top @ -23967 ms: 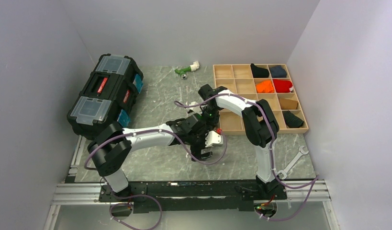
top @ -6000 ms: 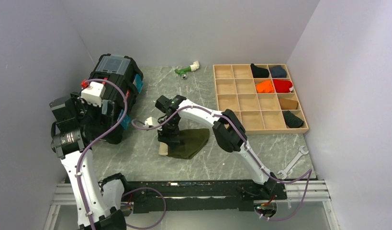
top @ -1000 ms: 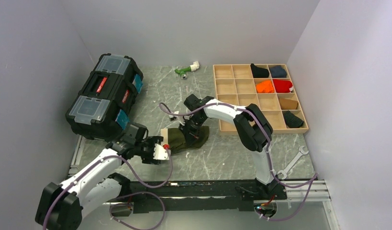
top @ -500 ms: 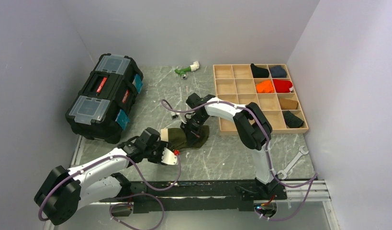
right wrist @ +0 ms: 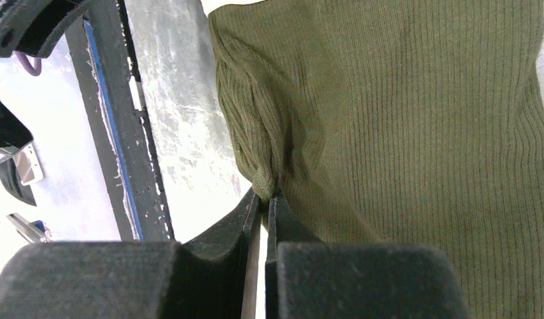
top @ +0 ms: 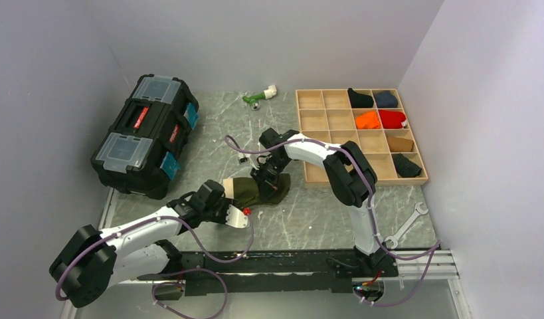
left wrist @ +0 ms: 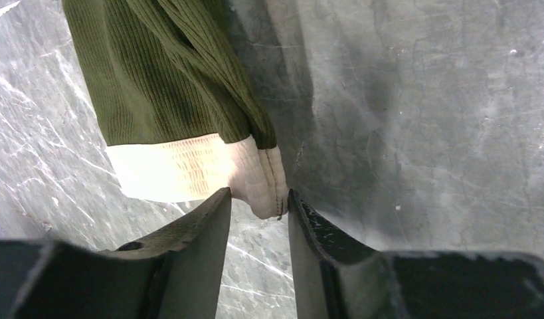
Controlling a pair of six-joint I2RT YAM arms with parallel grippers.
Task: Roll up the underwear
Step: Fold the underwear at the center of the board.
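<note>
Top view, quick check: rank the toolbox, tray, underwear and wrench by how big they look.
1-2. Tray and toolbox: they look about alike, and the toolbox stands taller, nearer the camera, so I won't rank them.
3. Underwear, bunched and partly covered.
4. Wrench, smallest.

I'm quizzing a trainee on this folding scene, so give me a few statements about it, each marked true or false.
1. The right gripper is shut on a fold of the underwear. True.
2. The left gripper has its jaws on either side of a corner of the cream waistband. True.
3. The underwear lies in a compartment. False: it lies on the table, left of the tray.
4. The wrench lies beside the black box. False: the wrench lies near the table's right edge, far from the toolbox at the left.
</note>
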